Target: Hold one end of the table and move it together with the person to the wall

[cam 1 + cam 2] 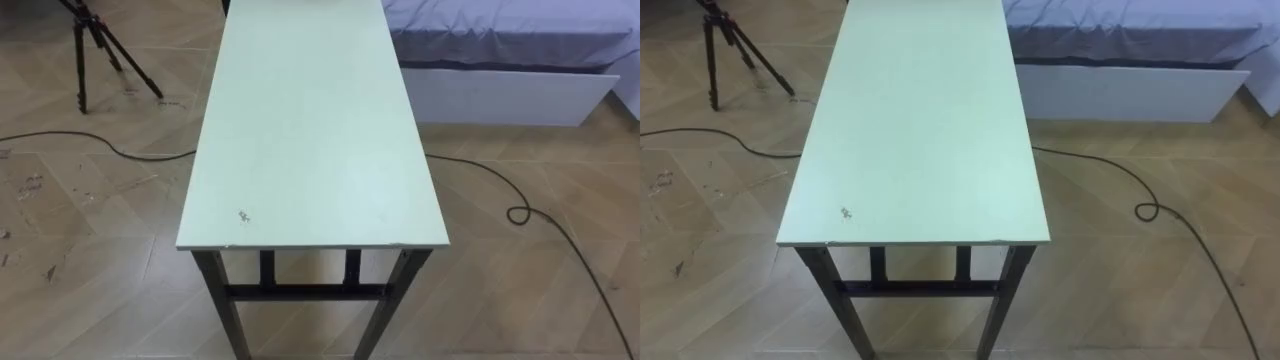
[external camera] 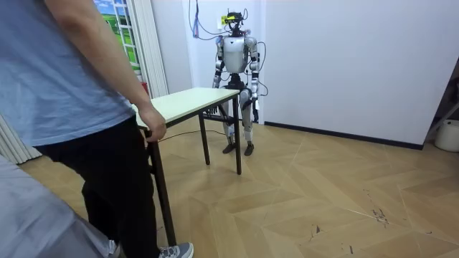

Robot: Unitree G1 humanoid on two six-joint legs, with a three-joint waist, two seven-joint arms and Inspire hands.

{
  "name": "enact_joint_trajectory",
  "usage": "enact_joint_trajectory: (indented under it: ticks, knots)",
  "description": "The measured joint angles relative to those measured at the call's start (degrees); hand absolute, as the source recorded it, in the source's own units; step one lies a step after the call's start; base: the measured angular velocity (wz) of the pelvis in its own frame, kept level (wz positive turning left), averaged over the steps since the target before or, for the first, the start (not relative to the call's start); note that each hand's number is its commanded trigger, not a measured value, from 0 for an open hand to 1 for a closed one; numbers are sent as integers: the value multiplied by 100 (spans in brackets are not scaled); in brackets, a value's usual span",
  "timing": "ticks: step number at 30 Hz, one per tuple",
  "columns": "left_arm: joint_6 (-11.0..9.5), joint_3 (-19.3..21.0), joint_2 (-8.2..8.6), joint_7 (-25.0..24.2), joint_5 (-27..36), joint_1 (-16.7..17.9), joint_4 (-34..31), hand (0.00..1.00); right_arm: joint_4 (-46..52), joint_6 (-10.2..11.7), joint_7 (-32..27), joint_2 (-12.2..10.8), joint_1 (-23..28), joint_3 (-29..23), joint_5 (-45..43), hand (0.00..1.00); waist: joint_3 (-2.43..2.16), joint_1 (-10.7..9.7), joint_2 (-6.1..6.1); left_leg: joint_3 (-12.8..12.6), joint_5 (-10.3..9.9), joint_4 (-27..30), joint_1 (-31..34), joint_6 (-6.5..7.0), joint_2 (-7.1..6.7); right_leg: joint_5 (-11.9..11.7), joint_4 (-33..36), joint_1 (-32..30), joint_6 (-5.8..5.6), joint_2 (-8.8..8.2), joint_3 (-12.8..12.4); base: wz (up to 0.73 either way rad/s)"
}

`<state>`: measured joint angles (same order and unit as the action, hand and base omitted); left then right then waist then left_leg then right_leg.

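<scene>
Left hand (image 2: 255,97) and right hand (image 2: 216,86) hang low; both are open.
Table (image 1: 310,130) runs lengthwise up-frame, its short edge lower centre, midway between my arms; a person's hand (image 2: 153,127) holds the far end.

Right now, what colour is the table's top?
The table top is pale mint green, clearest in the left eye view.

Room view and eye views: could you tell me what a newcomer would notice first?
A long pale table on dark legs stretches ahead of the robot, a bed at its far right and a tripod at its far left. In the room view a person stands at the near end, one hand on the table's edge, the robot at the far end.
</scene>
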<state>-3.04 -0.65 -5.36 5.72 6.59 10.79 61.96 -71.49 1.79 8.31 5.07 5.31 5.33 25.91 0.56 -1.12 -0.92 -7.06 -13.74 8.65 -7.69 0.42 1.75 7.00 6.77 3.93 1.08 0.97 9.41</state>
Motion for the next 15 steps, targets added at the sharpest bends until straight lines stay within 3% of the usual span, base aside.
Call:
enact_joint_trajectory:
  ticks: [9, 15]
  knots:
    - [5, 55, -1, -83, 77, -17, 105, 0, -54, -12, 13, 2, -35, -5, -134, 0, 6, 16, -24, 0, 0, 1, -11, 0, -2, 0, 7, -10, 0, 7, -97, -1]
    - [64, 39, -44, -484, 923, -115, 341, 0, -222, -75, 109, 10, -191, -51, -138, 0, -3, 4, -8, 2, 0, 3, 6, 0, -8, 3, 4, -20, -5, 5, -79, 0]
